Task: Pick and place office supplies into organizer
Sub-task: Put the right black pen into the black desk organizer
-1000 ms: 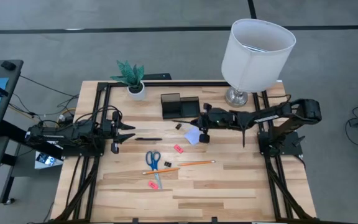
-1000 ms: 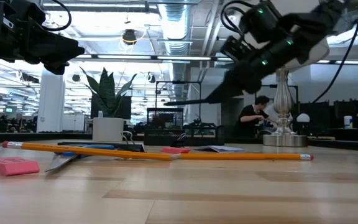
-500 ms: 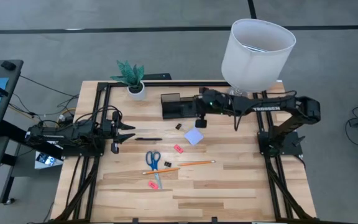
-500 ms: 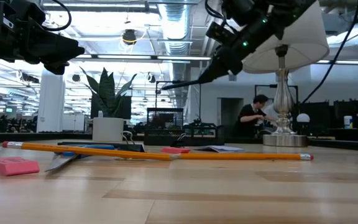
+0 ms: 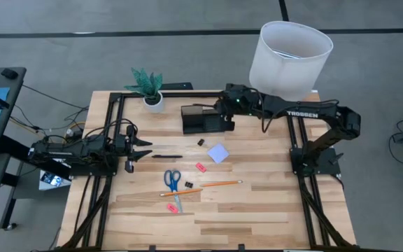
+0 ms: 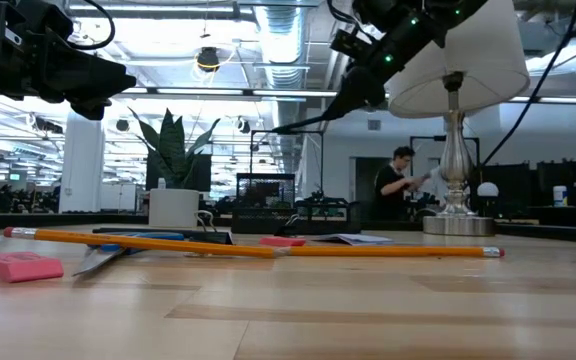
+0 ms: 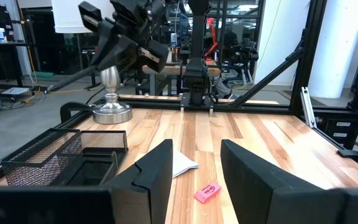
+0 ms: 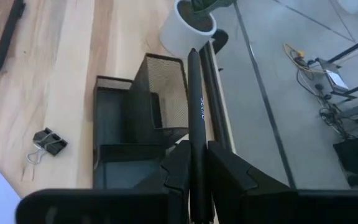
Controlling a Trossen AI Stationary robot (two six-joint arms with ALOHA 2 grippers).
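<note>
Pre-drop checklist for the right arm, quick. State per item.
1. Right gripper shut on black pen: ok.
2. Pen over the organizer: ok in the high view.
3. Pen tip lined up with the tall mesh cup: cannot tell; it lies flat, crossing the cup's rim.
4. Pen upright for dropping: not ok.
5. Left gripper clear, parked at the table's left side: ok.
6. Plant pot clear of the arm: ok.

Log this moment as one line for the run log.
right hand: shut on black pen, above organizer | left hand: open, idle at table's left | scissors, pencil: on table
</note>
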